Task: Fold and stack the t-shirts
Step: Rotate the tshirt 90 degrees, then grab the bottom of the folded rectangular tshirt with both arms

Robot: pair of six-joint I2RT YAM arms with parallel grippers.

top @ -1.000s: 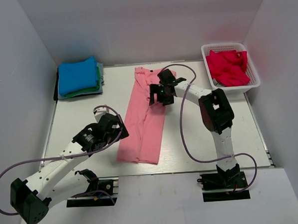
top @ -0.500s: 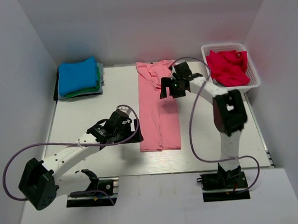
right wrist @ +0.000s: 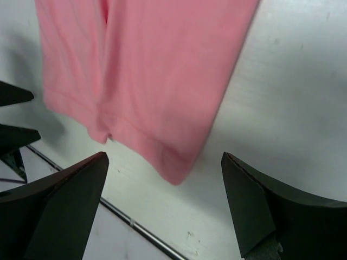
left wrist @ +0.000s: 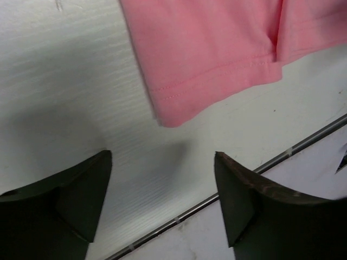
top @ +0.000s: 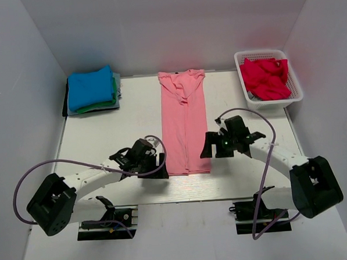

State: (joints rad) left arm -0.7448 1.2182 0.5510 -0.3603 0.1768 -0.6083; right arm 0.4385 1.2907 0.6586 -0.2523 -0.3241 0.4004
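The salmon pink t-shirt [top: 185, 122] lies flat on the table as a long narrow strip, folded lengthwise, collar at the far end. My left gripper [top: 158, 167] is open and empty just left of its near left corner [left wrist: 211, 65]. My right gripper [top: 213, 149] is open and empty just right of its near right corner [right wrist: 157, 92]. A folded stack with the blue t-shirt [top: 90, 86] on top and the green one [top: 102, 104] under it sits at the far left. The crimson red t-shirt [top: 265, 77] is crumpled in the white basket [top: 297, 95].
The table's near edge with its metal strip [left wrist: 227, 192] runs just below both grippers and shows in the right wrist view [right wrist: 135, 225] too. White walls enclose the table on three sides. The basket stands at the far right corner.
Both grippers have come down to the near end of the pink shirt; the right one left the collar end. The shirt has been straightened and now lies square to the table.
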